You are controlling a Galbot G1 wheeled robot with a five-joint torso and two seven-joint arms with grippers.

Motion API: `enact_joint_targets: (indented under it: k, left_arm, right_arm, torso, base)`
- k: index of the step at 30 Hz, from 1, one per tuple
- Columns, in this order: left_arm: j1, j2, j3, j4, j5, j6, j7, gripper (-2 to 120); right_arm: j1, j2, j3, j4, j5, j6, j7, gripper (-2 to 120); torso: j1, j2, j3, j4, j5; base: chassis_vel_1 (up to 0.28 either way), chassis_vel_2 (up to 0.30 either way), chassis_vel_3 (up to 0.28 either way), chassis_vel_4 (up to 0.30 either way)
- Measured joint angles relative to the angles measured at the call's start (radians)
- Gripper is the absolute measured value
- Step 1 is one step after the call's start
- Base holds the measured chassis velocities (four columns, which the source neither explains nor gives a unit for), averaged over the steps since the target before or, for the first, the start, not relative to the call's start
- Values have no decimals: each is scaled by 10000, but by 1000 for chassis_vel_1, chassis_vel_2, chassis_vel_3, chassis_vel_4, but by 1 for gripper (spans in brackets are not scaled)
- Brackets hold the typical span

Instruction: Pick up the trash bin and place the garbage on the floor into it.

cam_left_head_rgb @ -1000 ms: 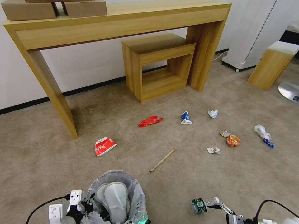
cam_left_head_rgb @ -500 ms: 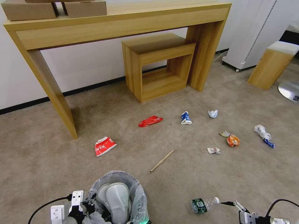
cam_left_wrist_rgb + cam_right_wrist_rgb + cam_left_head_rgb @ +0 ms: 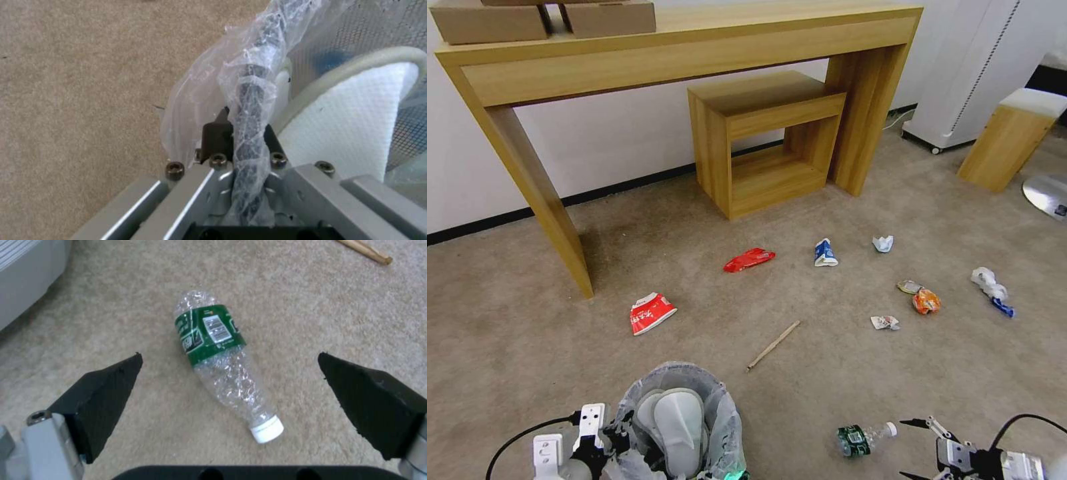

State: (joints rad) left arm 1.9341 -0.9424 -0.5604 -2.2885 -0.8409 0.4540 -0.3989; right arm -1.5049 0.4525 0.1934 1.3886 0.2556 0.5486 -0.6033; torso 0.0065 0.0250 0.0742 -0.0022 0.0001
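The trash bin point(image 3: 720, 427), lined with a crinkly plastic bag, is at the bottom centre of the head view with white slippers point(image 3: 677, 423) inside. My left gripper point(image 3: 602, 445) is shut on its bagged rim point(image 3: 249, 100). A clear bottle with a green label point(image 3: 860, 439) lies on the carpet to the bin's right. My right gripper point(image 3: 912, 448) stands open just right of its cap, fingers spread either side of the bottle point(image 3: 213, 350). Farther out lie a red-white cup point(image 3: 651, 312), red wrapper point(image 3: 749, 259), blue-white carton point(image 3: 825, 253), wooden stick point(image 3: 774, 345) and orange wrapper point(image 3: 926, 301).
A long wooden console table point(image 3: 527, 173) and a smaller wooden table point(image 3: 760, 133) stand against the far wall. A white appliance point(image 3: 974, 73), a wooden stool point(image 3: 1010, 137) and a round metal base point(image 3: 1044, 193) are at the right. Crumpled paper point(image 3: 884, 323) lies on open carpet.
My right gripper has drawn back to the right, away from the bottle's cap, and both open fingertips now show. The bottle and the bin stay put.
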Motion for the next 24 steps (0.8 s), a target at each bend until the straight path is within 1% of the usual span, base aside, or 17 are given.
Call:
enact_joint_targets:
  k: [5,8,13,20,24]
  left_arm:
    - [11,-39,66,46,50,0,4,0]
    - [-10,-44,95,71,55,1,19,0]
    - [-14,-44,90,71,55,1,45,0]
    - [74,-87,116,99,168,0,74,0]
    - [84,-87,132,114,172,-9,73,0]
  right_arm:
    - [451,128,-426,-148,33,-45,3,100]
    - [935,256,-875,-314,103,-133,60,100]
    - [1310,385,-1218,-489,104,-196,76,100]
    - [2053,774,-2021,-1023,97,-223,74,100]
    - [2307,927,-2283,-1271,64,-174,53,100]
  torso:
    - [0,0,0,1,-1]
    - [0,0,0,1,0]
    - [0,0,0,0,0]
    - [0,0,0,1,0]
    - [0,1,-1,0,1]
  base:
    - [0,0,0,0]
    - [0,0,0,0]
    - [0,0,0,0]
    - [0,0,0,0]
    - [0,0,0,0]
